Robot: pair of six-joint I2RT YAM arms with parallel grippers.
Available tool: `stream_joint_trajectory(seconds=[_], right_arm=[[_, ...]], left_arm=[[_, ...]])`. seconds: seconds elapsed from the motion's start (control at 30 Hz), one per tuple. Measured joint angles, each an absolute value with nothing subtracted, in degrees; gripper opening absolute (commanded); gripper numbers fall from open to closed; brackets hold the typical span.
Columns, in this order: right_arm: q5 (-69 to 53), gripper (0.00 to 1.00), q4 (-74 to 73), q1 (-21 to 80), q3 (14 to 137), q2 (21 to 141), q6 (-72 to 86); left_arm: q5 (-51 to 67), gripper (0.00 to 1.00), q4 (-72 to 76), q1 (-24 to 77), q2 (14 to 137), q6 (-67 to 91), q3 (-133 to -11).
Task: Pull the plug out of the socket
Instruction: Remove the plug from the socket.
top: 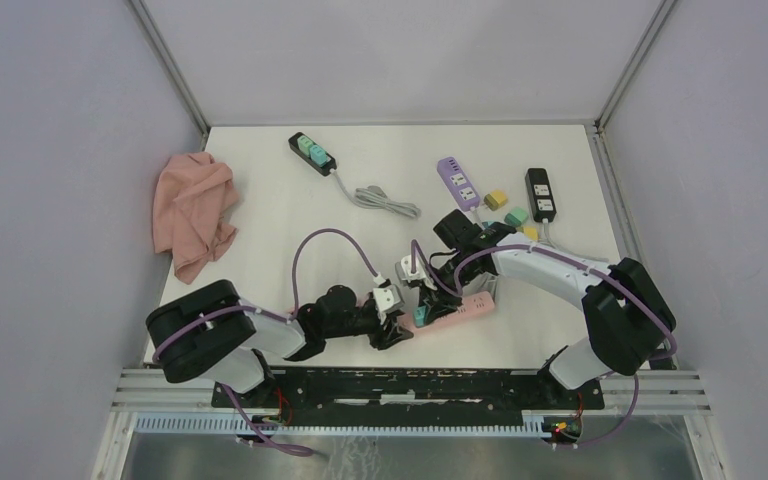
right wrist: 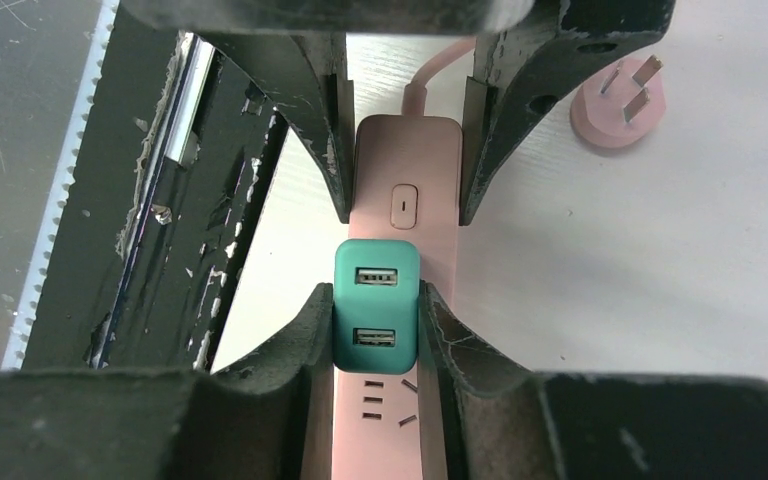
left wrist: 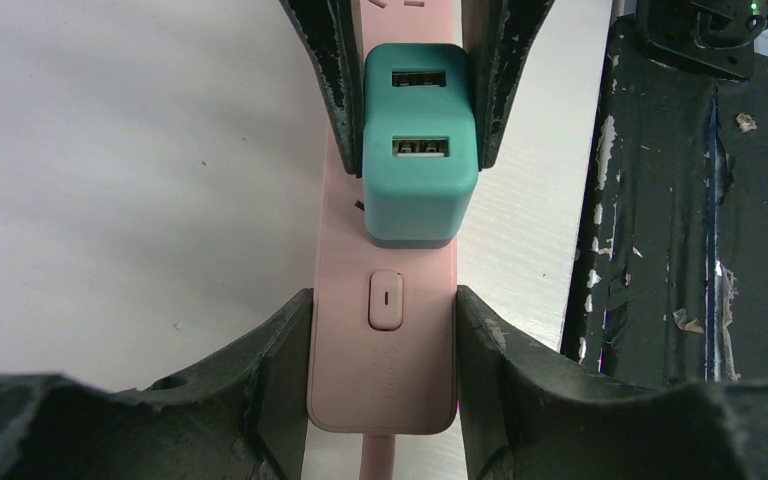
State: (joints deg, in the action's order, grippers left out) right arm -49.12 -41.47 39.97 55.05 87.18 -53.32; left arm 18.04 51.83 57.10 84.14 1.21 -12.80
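Over on the far left a crumpled pink cloth (top: 195,212) lies at the edge of the white worktop (top: 260,200). Next along, near the back, is a black power strip (top: 312,153) with teal plugs in it, its grey cord (top: 385,198) coiled loosely beside it.

At the front middle, the two arms meet over the pink power strip (top: 470,308), which lies flat close to the near edge. The left gripper (left wrist: 384,300) comes in from the left and straddles the strip at its switch end. Its fingers (left wrist: 280,340) press against both long sides, so it is clamped on the strip, with the oval switch (left wrist: 386,299) between them. The strip's cord leaves from that end, and its pink wall plug (right wrist: 618,100) lies loose on the worktop nearby.

The teal plug (left wrist: 418,145), a blocky adapter with two USB ports on top, sits on the pink strip just past the switch. The right gripper (right wrist: 376,320) reaches in from the right and is closed narrowly on it, one finger against each side.

Further right, towards the back, lies a purple power strip (top: 458,182). Beside it are a yellow adapter (top: 496,199) and a green adapter (top: 516,216). Another black strip (top: 539,193) lies near the right edge.
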Motion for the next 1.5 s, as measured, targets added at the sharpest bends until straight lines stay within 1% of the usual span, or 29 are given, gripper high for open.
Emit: stream_joint_trajectory(seconds=[0.17, 0.33, 0.47, 0.63, 0.73, 0.8, 0.87, 1.0, 1.13, 1.23, 1.33, 1.43, 1.5], right_arm=[[-49.3, 0.0, -40.58, 40.56, 55.02, 87.15, -51.77], [-45.89, 0.0, -33.87, 43.7, 53.32, 86.74, -40.53], [-46.28, 0.0, -32.12, 41.6, 52.84, 86.74, -37.08], [-52.86, 0.0, -35.66, 35.05, 52.8, 85.82, -44.27], [-55.37, 0.0, -39.4, 34.92, 52.84, 84.82, -51.9], [-55.13, 0.0, -40.38, 36.36, 52.93, 84.79, -53.98], [-53.36, 0.0, -39.59, 38.68, 52.93, 84.79, -52.99], [-49.98, 0.0, -36.82, 41.04, 53.25, 85.01, -45.52], [-50.78, 0.0, -36.99, 37.78, 53.36, 85.21, -43.7], [-53.45, 0.0, -41.85, 33.76, 55.51, 85.45, -48.36], [-55.24, 0.0, -48.71, 31.97, 58.74, 85.97, -56.25], [-56.23, 0.0, -54.13, 32.77, 60.2, 87.22, -64.84], [-55.48, 0.0, -55.86, 34.61, 60.86, 88.31, -67.55]], left_arm=[[18.0, 0.03, 51.11, 57.1, 83.5, 1.26, -12.64], [18.68, 0.03, 49.36, 57.14, 84.42, 1.28, -12.53], [18.46, 0.03, 50.26, 57.06, 84.86, 1.3, -12.56], [16.97, 0.03, 54.98, 56.99, 84.58, 1.26, -12.67], [16.88, 0.03, 55.57, 57.08, 84.18, 1.28, -12.67], [17.17, 0.03, 55.24, 57.43, 84.18, 1.28, -12.67], [17.87, 0.03, 54.19, 57.63, 84.25, 1.28, -12.53], [18.55, 0.03, 53.34, 57.65, 85.06, 1.32, -12.53], [18.15, 0.03, 54.54, 57.54, 85.82, 1.3, -13.02], [17.74, 0.03, 56.38, 57.32, 85.89, 1.3, -14.04], [17.41, 0.03, 58.37, 57.23, 85.86, 1.32, -14.61], [17.47, 0.03, 58.94, 57.32, 85.89, 1.37, -14.61], [18.17, 0.03, 58.08, 57.58, 85.89, 1.98, -14.41]])
